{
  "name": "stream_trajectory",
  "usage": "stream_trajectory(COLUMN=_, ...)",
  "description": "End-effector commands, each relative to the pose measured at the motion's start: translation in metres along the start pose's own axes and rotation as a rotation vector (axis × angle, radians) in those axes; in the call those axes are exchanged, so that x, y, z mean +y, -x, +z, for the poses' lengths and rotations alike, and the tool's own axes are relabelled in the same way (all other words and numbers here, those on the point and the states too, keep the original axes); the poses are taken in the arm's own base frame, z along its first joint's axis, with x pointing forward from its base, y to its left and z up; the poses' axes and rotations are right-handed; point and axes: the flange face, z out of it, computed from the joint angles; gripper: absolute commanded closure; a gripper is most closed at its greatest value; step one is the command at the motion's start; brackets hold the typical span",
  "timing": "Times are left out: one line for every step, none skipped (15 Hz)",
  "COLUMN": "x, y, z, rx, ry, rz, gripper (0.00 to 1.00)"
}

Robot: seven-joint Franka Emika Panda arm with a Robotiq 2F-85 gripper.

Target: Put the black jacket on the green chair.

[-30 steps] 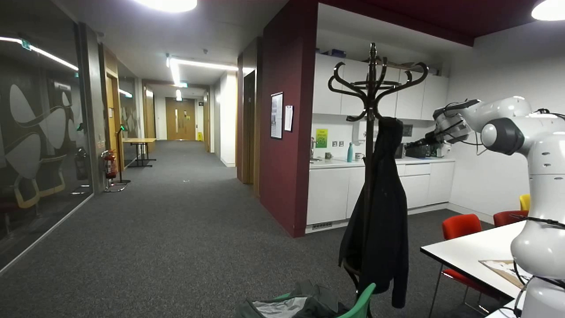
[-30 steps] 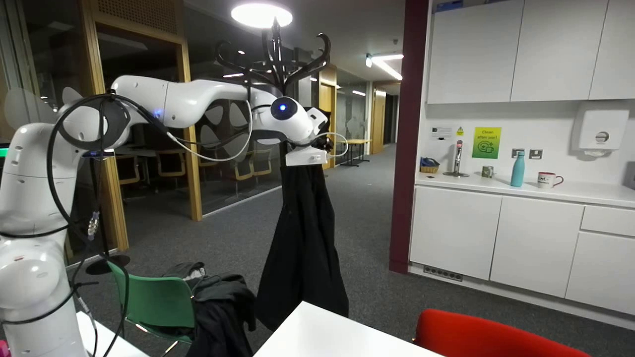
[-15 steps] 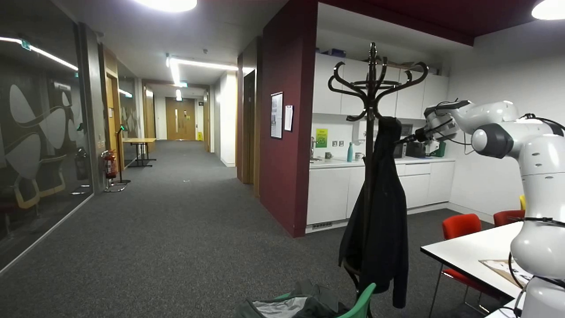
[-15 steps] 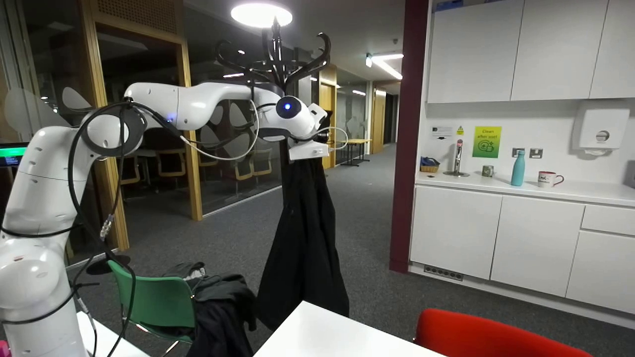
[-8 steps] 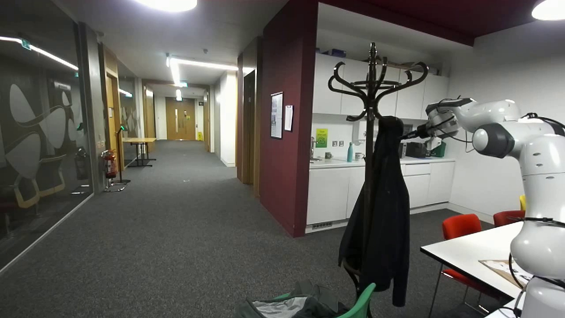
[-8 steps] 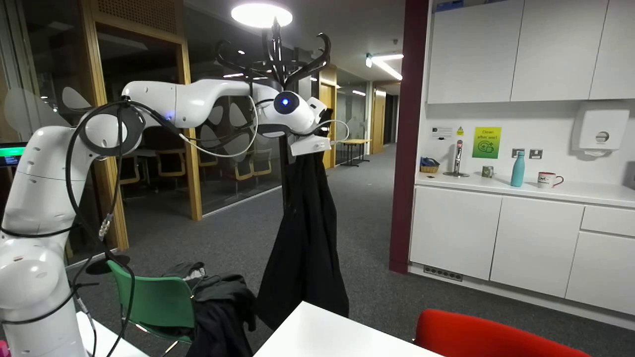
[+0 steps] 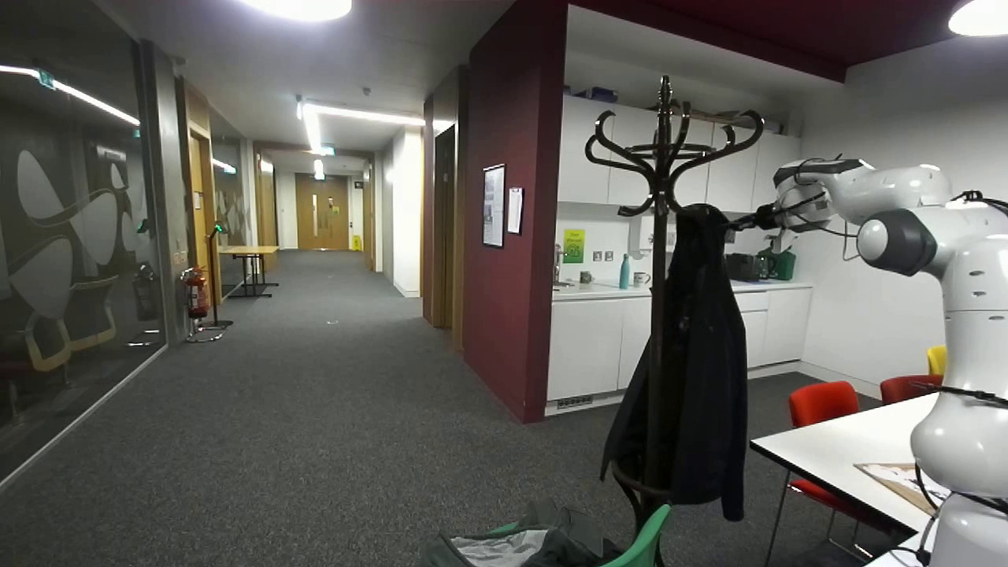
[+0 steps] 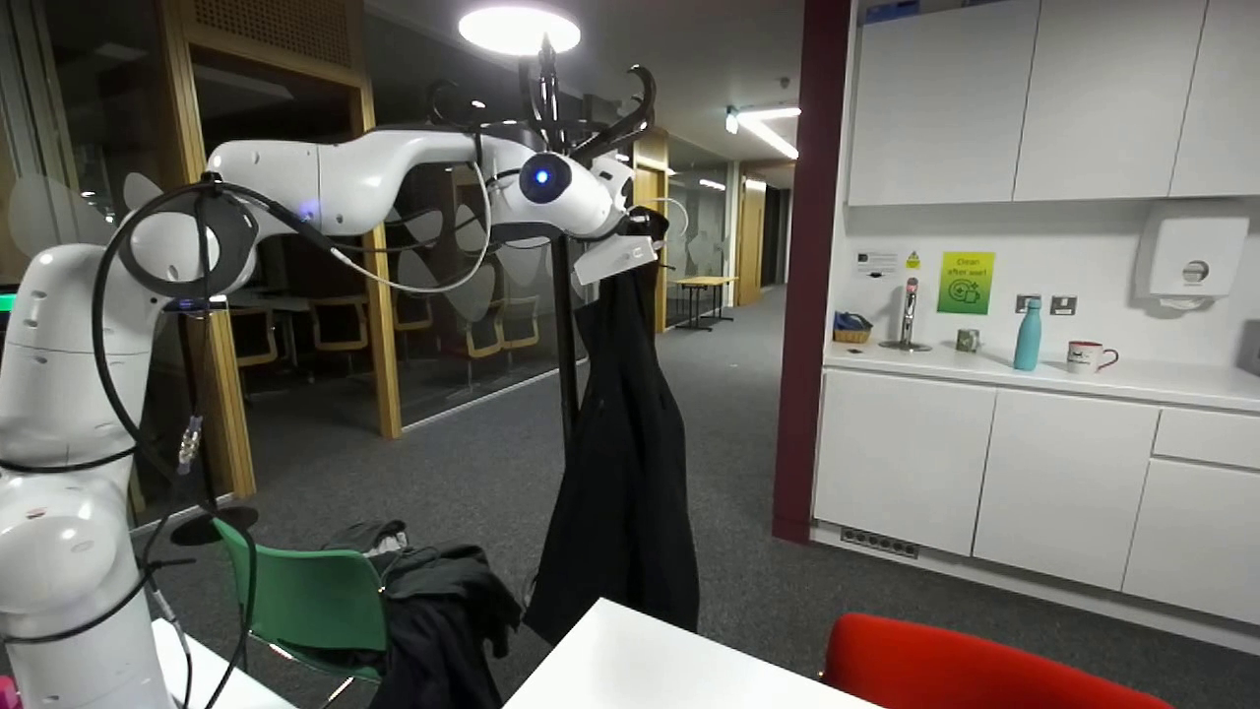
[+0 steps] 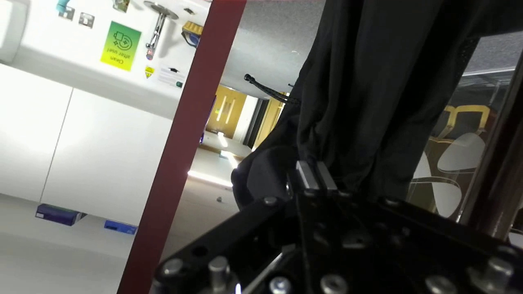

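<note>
The black jacket hangs long and limp beside the dark coat stand; both exterior views show this. My gripper meets it near its top. Seen from the wrist, the gripper is shut, its grey fingertips nearly together with a fold of the jacket pinched at their ends. Whether the jacket's top still touches a hook of the stand I cannot tell. The green chair stands low beside the robot base; only its curved edge and a bit of rim show in an exterior view.
Dark grey and black clothes are draped over the green chair. A white table juts out below the jacket, with a red chair at its side. The coat stand's curved hooks rise close behind the arm.
My gripper reached the jacket, closed on its upper part, then rose and drew back. The jacket has come along, its hem higher and its body shifted away from the stand's pole.
</note>
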Motion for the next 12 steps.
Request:
stream_trajectory(x=-0.007, y=-0.016, z=-0.036, rx=0.055, ry=0.059, rz=-0.037, gripper=0.99)
stream_trajectory(x=-0.009, y=-0.016, z=-0.041, rx=0.058, ry=0.066, rz=-0.041, gripper=0.99)
stream_trajectory(x=-0.011, y=-0.017, z=-0.047, rx=0.059, ry=0.072, rz=-0.046, gripper=0.99)
stream_trajectory(x=-0.014, y=-0.016, z=-0.05, rx=0.057, ry=0.081, rz=-0.05, gripper=0.99)
stream_trajectory(x=-0.018, y=-0.015, z=-0.054, rx=0.056, ry=0.092, rz=-0.05, gripper=0.99)
stream_trajectory(x=-0.021, y=-0.015, z=-0.058, rx=0.056, ry=0.098, rz=-0.053, gripper=0.99)
stream_trajectory(x=-0.027, y=-0.014, z=-0.061, rx=0.054, ry=0.106, rz=-0.054, gripper=0.99)
stream_trajectory(x=-0.032, y=-0.015, z=-0.064, rx=0.056, ry=0.112, rz=-0.061, gripper=0.99)
stream_trajectory(x=-0.038, y=-0.015, z=-0.066, rx=0.056, ry=0.116, rz=-0.07, gripper=0.99)
stream_trajectory(x=-0.044, y=-0.015, z=-0.068, rx=0.055, ry=0.116, rz=-0.083, gripper=0.99)
stream_trajectory(x=-0.05, y=-0.016, z=-0.069, rx=0.057, ry=0.114, rz=-0.095, gripper=0.99)
stream_trajectory(x=-0.056, y=-0.016, z=-0.07, rx=0.057, ry=0.114, rz=-0.104, gripper=0.99)
